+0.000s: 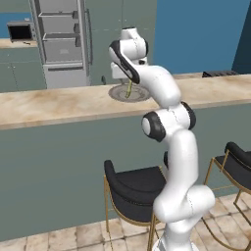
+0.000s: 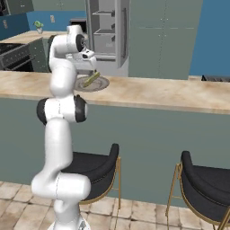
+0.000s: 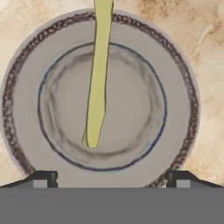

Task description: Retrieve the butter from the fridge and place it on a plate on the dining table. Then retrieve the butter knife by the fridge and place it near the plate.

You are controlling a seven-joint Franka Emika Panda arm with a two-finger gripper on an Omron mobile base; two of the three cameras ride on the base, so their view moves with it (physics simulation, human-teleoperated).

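The butter [image 3: 97, 87] stood tilted on the plate [image 3: 30, 131] on the bench [image 1: 44, 105], under the gripper [image 3: 111, 178], whose jaws were spread wide and empty. It looked light, soft and greasy; a gentle mid-length pinch would suit.

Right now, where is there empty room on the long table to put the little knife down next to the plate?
The dining table has a long bare stretch right of the plate in the right base view. In the left base view, bare stone also lies on the plate's other side. It is crowded at the plate itself: the butter rests there, and the open gripper hangs just above.
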